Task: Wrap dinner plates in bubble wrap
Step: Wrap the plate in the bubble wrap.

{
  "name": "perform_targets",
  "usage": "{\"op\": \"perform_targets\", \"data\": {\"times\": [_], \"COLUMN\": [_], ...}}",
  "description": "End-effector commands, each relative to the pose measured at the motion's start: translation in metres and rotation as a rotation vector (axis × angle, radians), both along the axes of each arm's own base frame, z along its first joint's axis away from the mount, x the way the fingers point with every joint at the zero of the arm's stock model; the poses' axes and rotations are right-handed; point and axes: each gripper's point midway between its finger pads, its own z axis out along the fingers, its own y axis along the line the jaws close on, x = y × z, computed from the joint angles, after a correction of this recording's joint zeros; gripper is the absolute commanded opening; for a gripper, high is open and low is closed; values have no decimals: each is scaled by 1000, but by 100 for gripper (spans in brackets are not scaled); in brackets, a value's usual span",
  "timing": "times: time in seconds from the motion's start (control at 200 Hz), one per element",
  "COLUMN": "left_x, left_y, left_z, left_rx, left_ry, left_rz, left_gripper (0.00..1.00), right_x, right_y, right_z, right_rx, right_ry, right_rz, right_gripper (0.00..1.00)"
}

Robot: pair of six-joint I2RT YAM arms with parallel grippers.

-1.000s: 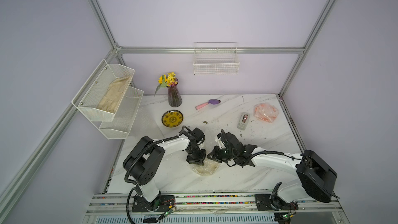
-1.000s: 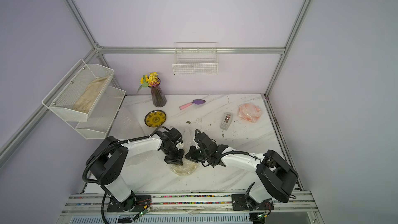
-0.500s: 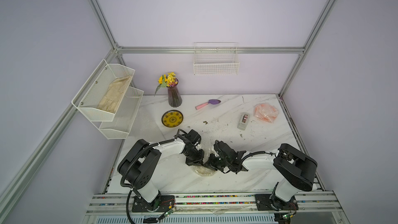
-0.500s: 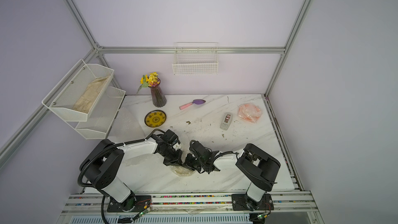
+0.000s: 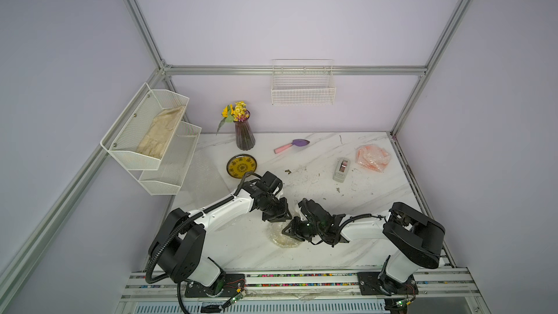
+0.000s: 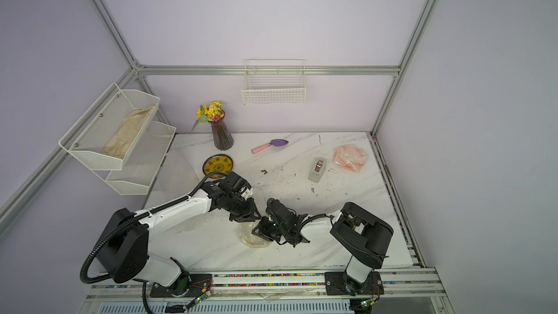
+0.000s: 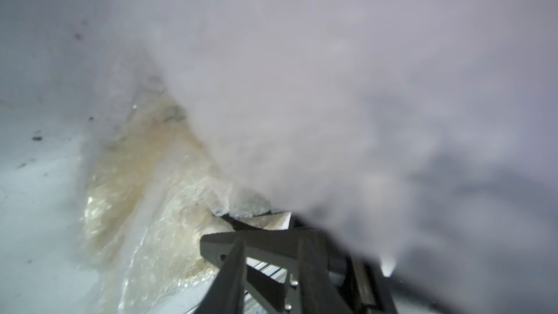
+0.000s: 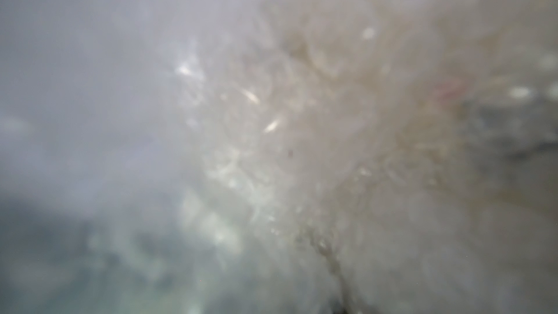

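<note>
Colours and patterns
One round yellow plate (image 5: pixel 242 167), dark rim, ornate dark motifs; white marble-look tabletop (image 5: pixel 371 182), grey veins; purple plastic trowel (image 5: pixel 292 145), pink handle.

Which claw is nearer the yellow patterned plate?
Left. The left claw is at the wrapped bundle's edge facing the yellow plate; the right claw is across the bundle, farther.

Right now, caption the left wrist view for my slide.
Close-up from the left wrist: bubble wrap covers a cream plate on the white table, a fold bunched against the left gripper.

Bare yellow patterned plate (image 5: pixel 242 166), cream plate (image 5: pixel 283 240) under crumpled bubble wrap (image 7: pixel 238 202), wrapped orange plate (image 5: pixel 372 157) back right
</note>
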Motion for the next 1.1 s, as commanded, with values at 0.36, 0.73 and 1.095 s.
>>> {"op": "perform_targets", "data": {"times": [0.36, 0.73, 1.095], "left_x": [-10, -13, -5], "left_y": [52, 49, 60], "left_z": [-81, -88, -64], "left_rx": [416, 398, 415], "left_ry": [108, 127, 52], "left_rz": [-17, -30, 10], "left_gripper": [12, 8, 12], "right_x": [-19, 2, -24], "right_y": [-28, -39, -34], "right_z": [1, 55, -35], "right_rx": [-88, -22, -184], "right_ry": [-12, -73, 197], "right_rz": [36, -111, -49], "right_gripper": [36, 12, 0]}}
